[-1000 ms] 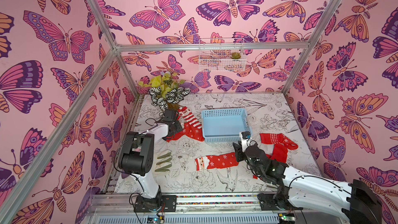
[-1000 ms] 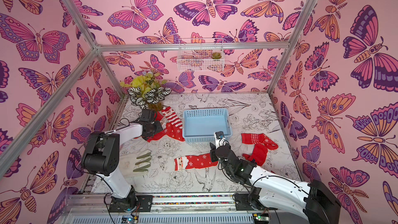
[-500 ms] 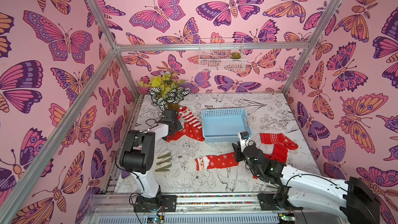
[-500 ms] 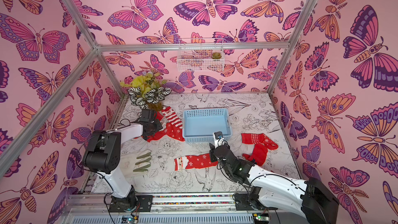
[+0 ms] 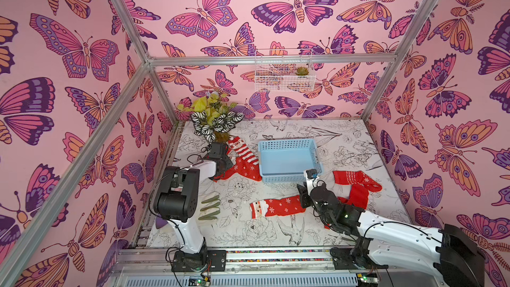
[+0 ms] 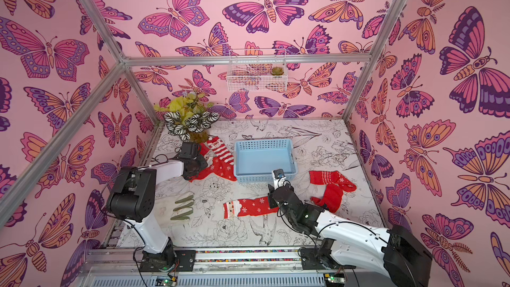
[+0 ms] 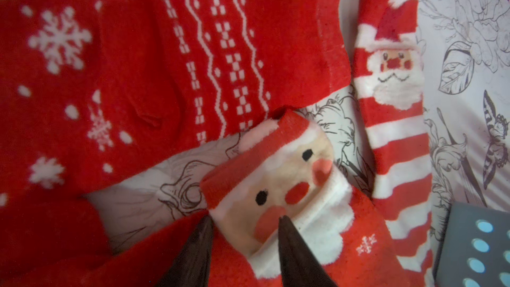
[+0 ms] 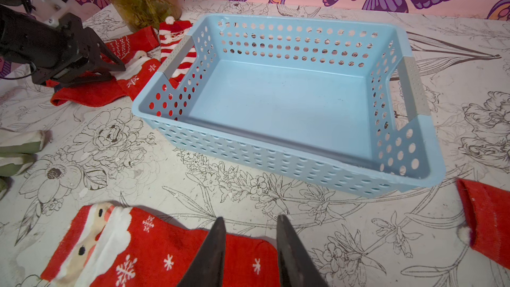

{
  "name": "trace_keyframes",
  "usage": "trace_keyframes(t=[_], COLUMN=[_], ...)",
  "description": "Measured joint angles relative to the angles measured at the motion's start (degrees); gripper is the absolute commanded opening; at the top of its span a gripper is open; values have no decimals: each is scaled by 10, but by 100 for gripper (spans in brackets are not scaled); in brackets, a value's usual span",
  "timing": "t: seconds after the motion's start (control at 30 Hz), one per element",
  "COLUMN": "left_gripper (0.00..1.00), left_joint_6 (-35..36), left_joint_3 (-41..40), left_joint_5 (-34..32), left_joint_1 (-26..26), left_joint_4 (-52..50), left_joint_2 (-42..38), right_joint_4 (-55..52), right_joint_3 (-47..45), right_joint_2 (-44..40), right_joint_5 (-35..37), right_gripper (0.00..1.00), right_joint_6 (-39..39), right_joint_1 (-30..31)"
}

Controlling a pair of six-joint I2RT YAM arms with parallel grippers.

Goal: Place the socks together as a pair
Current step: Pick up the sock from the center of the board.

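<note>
left pincer (image 7: 244, 218) straddles santa sock (image 7: 276, 178), right pincer (image 8: 250, 217) hovers above front sock (image 8: 154, 247) lying crosswise, cuff leftward; left grip unclear.

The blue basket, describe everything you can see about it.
The blue basket is light blue plastic, rectangular, with walls pierced by rows of round holes and a grey grip over a cut-out handle at each short end. It stands upright and empty on the floral table. A striped Santa sock lies close beside one short end; contact cannot be told.

Open tabletop (image 5: 234, 202) lies between glove (image 5: 209, 209) and Santa sock (image 5: 278, 207); basket (image 5: 288, 178) sits farther back.
</note>
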Motion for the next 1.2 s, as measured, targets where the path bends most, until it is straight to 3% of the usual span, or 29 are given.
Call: trace_keyframes(t=[0.2,0.63,0.93,1.2], left_gripper=[29,0,0,0], left_joint_6=[-19,-39,-41,-38], left_joint_3=[-1,-2,-7,-33], left_joint_5=[0,3,20,34], left_joint_1=[0,0,0,-17], left_joint_4=[3,10,12,13], left_joint_2=[0,-20,-44,-174], right_joint_4=[0,0,0,0], right_joint_3=[2,3,4,5], right_joint_2=[5,12,12,9], right_joint_5=[-1,-3,-3,-3], right_gripper=[34,34,34,34], right_joint_6=[-3,-12,-13,-14], right_joint_1=[0,0,0,0])
